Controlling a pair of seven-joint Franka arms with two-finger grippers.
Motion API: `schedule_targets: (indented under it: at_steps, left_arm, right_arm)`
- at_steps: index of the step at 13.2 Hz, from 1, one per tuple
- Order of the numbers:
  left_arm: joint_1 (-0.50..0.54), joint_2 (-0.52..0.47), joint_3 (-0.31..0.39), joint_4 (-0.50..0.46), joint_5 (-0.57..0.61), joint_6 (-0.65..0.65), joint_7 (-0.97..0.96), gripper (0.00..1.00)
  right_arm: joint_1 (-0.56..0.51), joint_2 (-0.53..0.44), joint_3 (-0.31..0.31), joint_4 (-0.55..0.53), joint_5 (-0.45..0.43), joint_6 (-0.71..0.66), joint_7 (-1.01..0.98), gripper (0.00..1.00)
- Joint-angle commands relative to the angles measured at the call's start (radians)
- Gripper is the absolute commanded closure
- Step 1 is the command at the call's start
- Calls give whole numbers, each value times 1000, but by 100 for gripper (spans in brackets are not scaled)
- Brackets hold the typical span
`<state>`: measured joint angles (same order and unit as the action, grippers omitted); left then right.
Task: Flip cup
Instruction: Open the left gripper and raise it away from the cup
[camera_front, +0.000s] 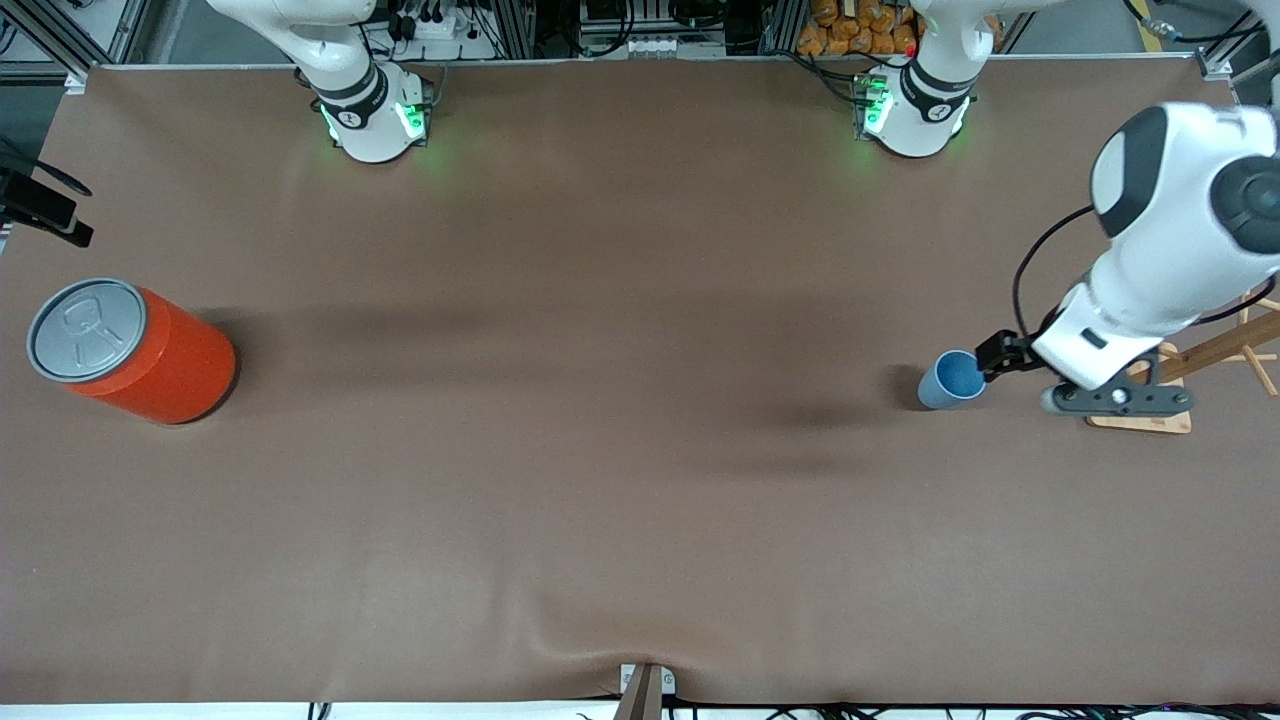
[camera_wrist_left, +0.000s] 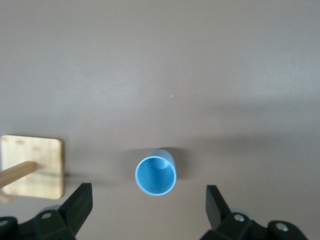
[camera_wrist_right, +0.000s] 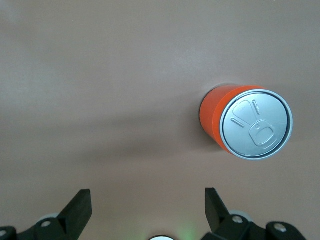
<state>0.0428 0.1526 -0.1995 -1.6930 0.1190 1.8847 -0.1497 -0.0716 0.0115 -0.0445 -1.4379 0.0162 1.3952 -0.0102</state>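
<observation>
1. We saw the small light-blue tapered plastic cup (camera_front: 951, 379) upright on the brown worktop (camera_front: 600, 480), at three o'clock.
2. The left gripper (camera_wrist_left: 149, 205) hovered above it, spread wide.
3. The right gripper (camera_wrist_right: 148, 210) waited agape over the worktop near the large orange can (camera_wrist_right: 246, 128) at nine o'clock.

Even, soft overhead light on the brown table (camera_front: 600, 480) — no glare. Broad, faint arm shadows smear across its middle; wrist views are sharp — only the fingers (camera_wrist_left: 77, 205) blur slightly.
</observation>
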Motion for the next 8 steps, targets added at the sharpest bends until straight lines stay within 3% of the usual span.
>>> schedule_targets:
  at_steps: [1, 3, 5, 8]
  left_arm:
    - [-15, -24, 32, 79, -13, -99, 1, 0]
    - [-18, -33, 46, 125, -35, -168, 7, 0]
    - [-82, -86, 128, 139, -36, -203, 44, 0]
    - [-78, -155, 184, 133, -73, -307, 171, 0]
  right_arm:
    - [-14, 2, 14, 11, 1, -15, -8, 0]
    - [-13, 2, 14, 11, -2, -13, -8, 0]
    - [-16, -1, 14, 11, -4, -15, -10, 0]
    - [-13, -2, 15, 11, -4, -12, -10, 0]
